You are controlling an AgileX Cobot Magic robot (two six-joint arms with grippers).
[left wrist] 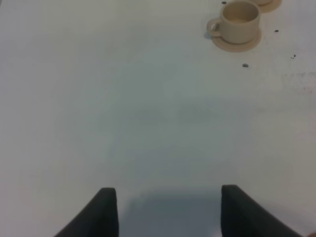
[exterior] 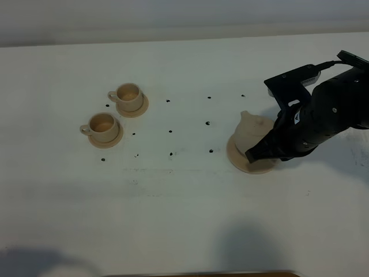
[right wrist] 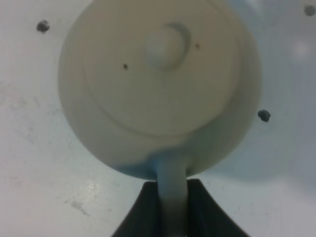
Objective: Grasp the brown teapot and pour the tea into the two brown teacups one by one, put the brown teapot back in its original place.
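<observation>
The brown teapot (exterior: 252, 128) rests on its round tan coaster (exterior: 238, 158), the original place, at the right of the table. My right gripper (exterior: 260, 151) is shut on the teapot's loop handle. In the right wrist view the lid and knob of the teapot (right wrist: 158, 84) fill the frame, and the handle (right wrist: 171, 173) runs between the two dark fingers (right wrist: 146, 202). The two brown teacups (exterior: 129, 97) (exterior: 104, 127) stand on their saucers at the left. My left gripper (left wrist: 168, 197) is open over bare table, well short of the nearer teacup (left wrist: 240, 19).
Small black dots (exterior: 170, 131) mark the white table between the cups and the teapot. The right arm's black body (exterior: 334, 115) hangs over the table's right side. A saucer's edge (left wrist: 269, 4) shows at the left wrist frame's border.
</observation>
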